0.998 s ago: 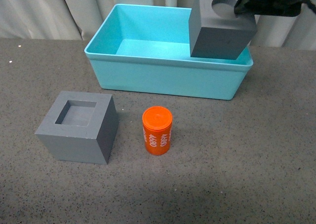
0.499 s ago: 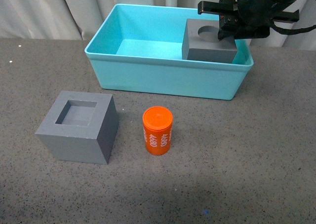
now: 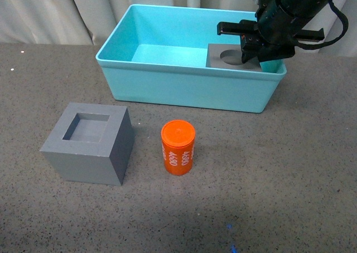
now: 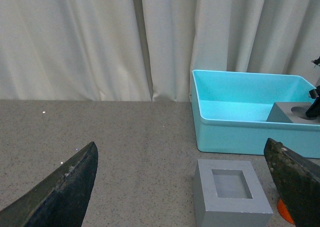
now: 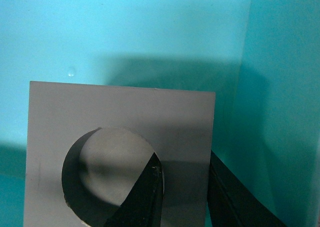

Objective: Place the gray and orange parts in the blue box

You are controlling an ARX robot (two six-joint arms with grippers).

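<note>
The gray cube with the round recess [image 3: 215, 61] sits low inside the blue box [image 3: 184, 88], in its right end near the front wall. My right gripper [image 3: 251, 53] is shut on this cube's wall, one finger in the recess and one outside. The wrist view shows the cube [image 5: 125, 112] from above against the box floor [image 5: 150, 27], with the right gripper [image 5: 184, 162] pinching its side. The gray cube with the square recess [image 3: 89, 152] and the orange cylinder [image 3: 178, 148] stand on the table in front of the box. My left gripper [image 4: 181, 157] hangs open, short of the square-recess cube [image 4: 232, 209].
Pale curtains hang close behind the box. The table is dark speckled gray. The left half of the box floor [image 3: 162, 53] is bare. Seen from the left wrist, the box [image 4: 240, 137] stands beyond the square-recess cube.
My right gripper has lowered the round-recess cube from above the box rim down into the box's right end. The other cube and the cylinder have not moved.
</note>
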